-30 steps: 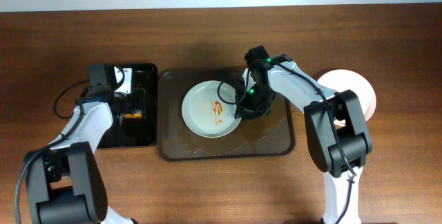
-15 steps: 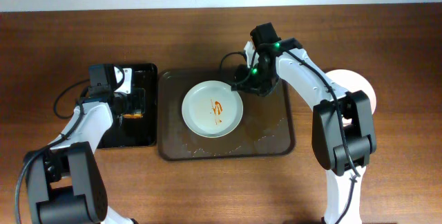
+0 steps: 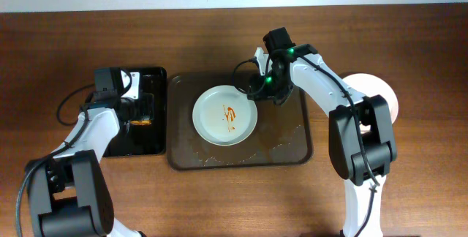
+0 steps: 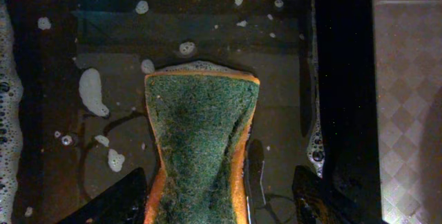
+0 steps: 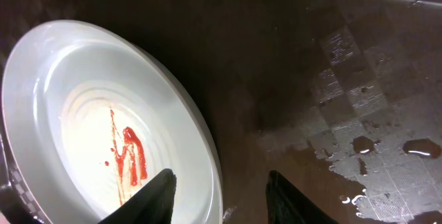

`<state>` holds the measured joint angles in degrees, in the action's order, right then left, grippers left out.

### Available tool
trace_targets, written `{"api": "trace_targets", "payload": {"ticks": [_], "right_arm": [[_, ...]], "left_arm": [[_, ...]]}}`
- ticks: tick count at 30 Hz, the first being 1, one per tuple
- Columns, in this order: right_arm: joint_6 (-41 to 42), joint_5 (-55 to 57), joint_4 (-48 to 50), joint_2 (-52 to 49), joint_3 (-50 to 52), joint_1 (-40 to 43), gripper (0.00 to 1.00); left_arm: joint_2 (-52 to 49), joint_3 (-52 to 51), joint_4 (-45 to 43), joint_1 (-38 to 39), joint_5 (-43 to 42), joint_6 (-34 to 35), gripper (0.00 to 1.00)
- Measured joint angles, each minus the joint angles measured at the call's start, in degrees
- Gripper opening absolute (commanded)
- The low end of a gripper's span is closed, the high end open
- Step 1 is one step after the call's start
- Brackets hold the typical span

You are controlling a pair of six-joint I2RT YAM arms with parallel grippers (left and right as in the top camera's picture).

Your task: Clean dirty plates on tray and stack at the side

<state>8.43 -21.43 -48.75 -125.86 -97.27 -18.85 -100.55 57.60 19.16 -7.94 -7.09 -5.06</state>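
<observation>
The dirty plate (image 3: 219, 123) lay flat and face up, left of centre on the brown tray (image 3: 289, 145), with a sauce smear near its middle. Being round, it had no long axis; the tray's ran left to right across the overhead frame. The right gripper (image 5: 219, 182) hovered just beside the plate's upper-right rim, jaws apart and empty. The left gripper (image 4: 217, 189) stood open around a green sponge (image 4: 200, 134) in the soapy black tray (image 3: 157, 138) at frame left. Wiping looked not yet begun. The next move probably called for gripping the sponge and carrying it over to the smear while the right gripper steadied the rim.
</observation>
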Motion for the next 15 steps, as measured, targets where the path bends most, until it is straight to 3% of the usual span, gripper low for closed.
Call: {"api": "trace_targets", "payload": {"ticks": [9,15], "right_arm": [[-0.72,0.70,-0.02,-0.11,0.00,-0.50,0.44],[-0.85,3.17,0.00,-0.98,0.00,-2.62,0.35]], "left_arm": [[0.00,0.00,0.00,0.00,0.00,-0.02,0.66],[0.00,0.00,0.00,0.00,0.00,0.00,0.67]]}}
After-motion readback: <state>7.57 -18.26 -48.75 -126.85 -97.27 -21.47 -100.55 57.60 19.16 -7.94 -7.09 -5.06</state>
